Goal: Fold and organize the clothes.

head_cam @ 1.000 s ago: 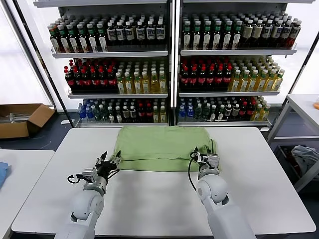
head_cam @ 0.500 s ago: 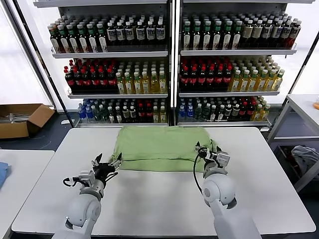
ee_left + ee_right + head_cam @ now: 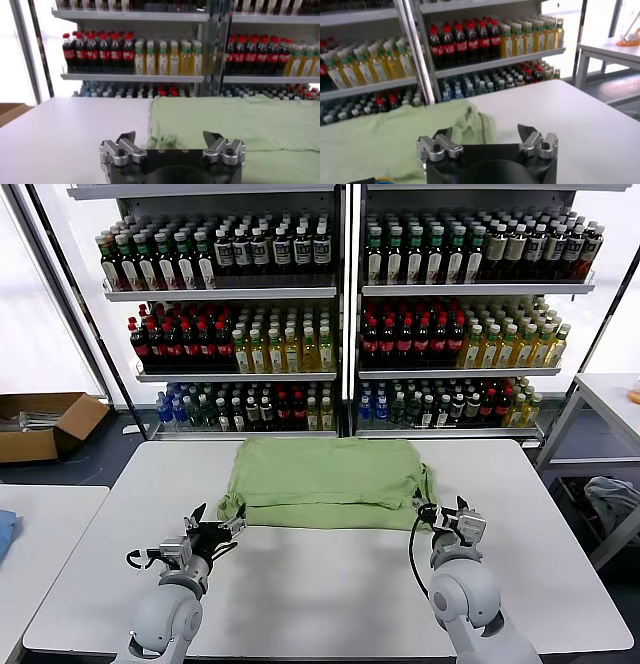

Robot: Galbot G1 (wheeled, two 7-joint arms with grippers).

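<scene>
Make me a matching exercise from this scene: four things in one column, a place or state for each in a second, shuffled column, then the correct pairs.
Things:
1. green shirt
2. left gripper
3. right gripper
4. cardboard box

Places or states:
A. open, at the shirt's right front corner
B. on the floor, far left
C. folded flat on the white table
D. open, at the shirt's left front corner

Pairs: 1-C, 2-D, 3-A, 4-B

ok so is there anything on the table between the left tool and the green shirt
Nothing: in the head view one finger of the open left tool overlaps the left front corner of the folded green shirt, with nothing in between. The left wrist view shows the same, with the shirt's edge just ahead.
</scene>
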